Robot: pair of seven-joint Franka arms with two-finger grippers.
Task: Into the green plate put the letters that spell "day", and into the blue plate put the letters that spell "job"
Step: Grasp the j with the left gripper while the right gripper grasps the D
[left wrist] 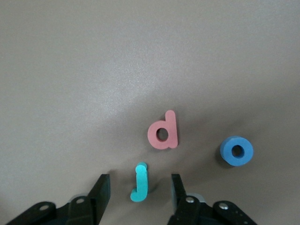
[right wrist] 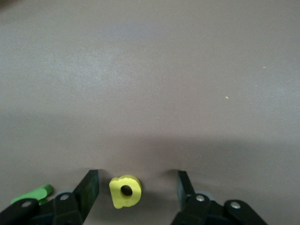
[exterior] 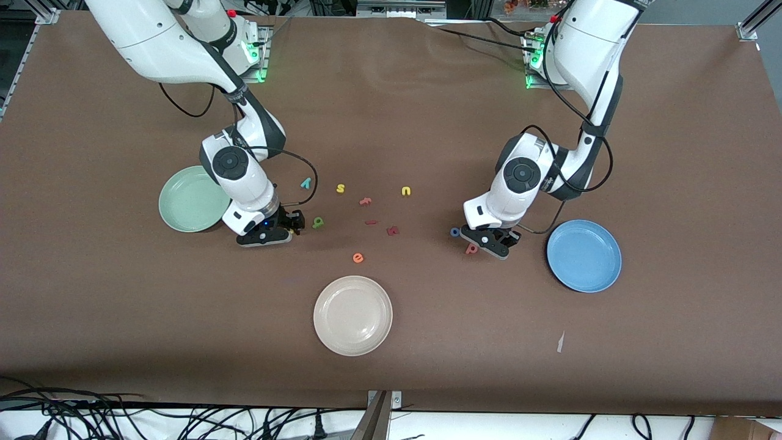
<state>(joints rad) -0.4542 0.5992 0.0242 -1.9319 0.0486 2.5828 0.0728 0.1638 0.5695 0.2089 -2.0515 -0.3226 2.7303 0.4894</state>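
I set left gripper (left wrist: 138,187) low on table, fingers apart, one each side of teal j (left wrist: 139,182), not touching: ready to pinch it. Pink d (left wrist: 163,131) and blue o (left wrist: 236,150) lie just beside, near blue plate (exterior: 605,269).

Right gripper (right wrist: 136,190) also down, fingers apart around yellow a (right wrist: 125,191), nothing held. Green g (right wrist: 33,194) beside one finger; teal y (exterior: 306,182) nearby. Green plate (exterior: 177,205) empty, close for short carry.
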